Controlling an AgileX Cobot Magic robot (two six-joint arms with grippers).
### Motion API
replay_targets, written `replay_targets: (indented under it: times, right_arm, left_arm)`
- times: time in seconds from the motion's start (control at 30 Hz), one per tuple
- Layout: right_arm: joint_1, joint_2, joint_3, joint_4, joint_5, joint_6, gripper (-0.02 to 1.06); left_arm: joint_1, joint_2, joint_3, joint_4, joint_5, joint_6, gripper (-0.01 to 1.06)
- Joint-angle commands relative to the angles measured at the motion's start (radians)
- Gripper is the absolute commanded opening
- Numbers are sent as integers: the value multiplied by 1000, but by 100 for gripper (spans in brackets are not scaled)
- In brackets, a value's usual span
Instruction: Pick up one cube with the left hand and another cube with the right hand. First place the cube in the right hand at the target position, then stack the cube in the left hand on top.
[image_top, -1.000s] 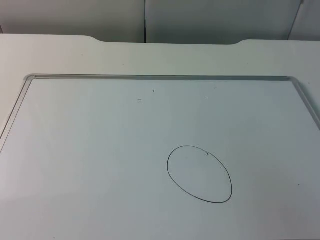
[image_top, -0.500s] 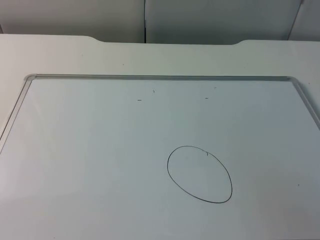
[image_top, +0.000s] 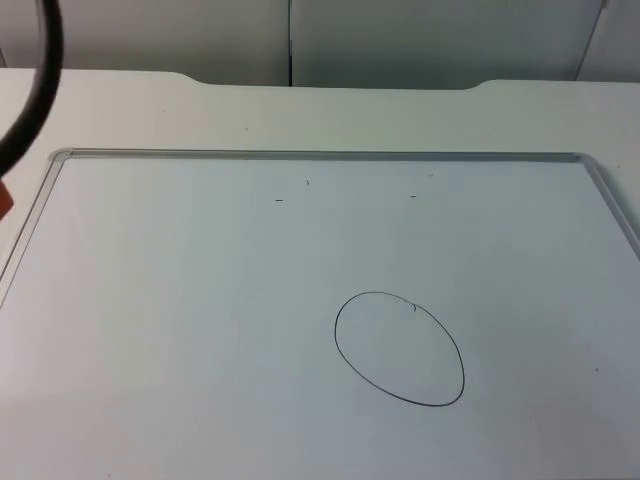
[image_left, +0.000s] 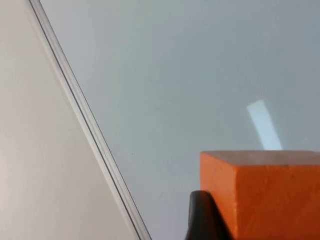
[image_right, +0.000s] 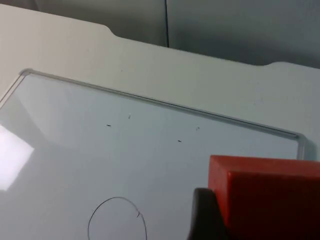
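My left gripper (image_left: 260, 232) is shut on an orange cube (image_left: 265, 195), with a black fingertip (image_left: 202, 220) pressed against its side, above the whiteboard near its left rim (image_left: 95, 135). A sliver of that orange cube (image_top: 4, 200) shows at the left edge of the top view. My right gripper (image_right: 265, 232) is shut on a red-orange cube (image_right: 270, 197), held high over the board's right side. The target, a hand-drawn black oval (image_top: 399, 348), lies right of the board's centre and also appears as the oval (image_right: 90, 225) in the right wrist view.
A white board with a raised clear rim (image_top: 320, 155) covers most of the table. A few small pen marks (image_top: 279, 200) dot its far part. The white table top runs back to the grey partition wall (image_top: 400, 40).
An orange sliver of the left cube has come into the top view at its left edge. The board and the oval are unchanged.
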Motion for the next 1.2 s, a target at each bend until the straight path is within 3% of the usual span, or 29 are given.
replay_targets:
  times: [0.0, 0.17, 0.3, 0.53, 0.7, 0.87, 1.17]
  right_arm:
    - [5, 7, 5, 59, 28, -67, 0]
    - [5, 70, 5, 130, 80, -128, 0]
    - [5, 190, 5, 240, 108, -219, 0]
    - [13, 349, 5, 256, 93, -230, 0]
    - [127, 474, 5, 181, 8, -154, 0]
    - [285, 611, 5, 23, -83, 11, 0]
    - [332, 774, 5, -25, -167, 100, 0]
  left_arm:
    - [-5, -15, 3, -17, 13, -5, 21]
    - [-5, -15, 3, -42, 13, -5, 21]
    - [-5, -15, 3, -55, 17, 4, 21]
    - [-5, -15, 3, -64, 13, 4, 21]
    - [-5, -15, 3, -71, 9, 4, 21]
    - [-5, -15, 3, -78, 9, 4, 21]
    - [-5, -15, 3, -100, 9, 4, 21]
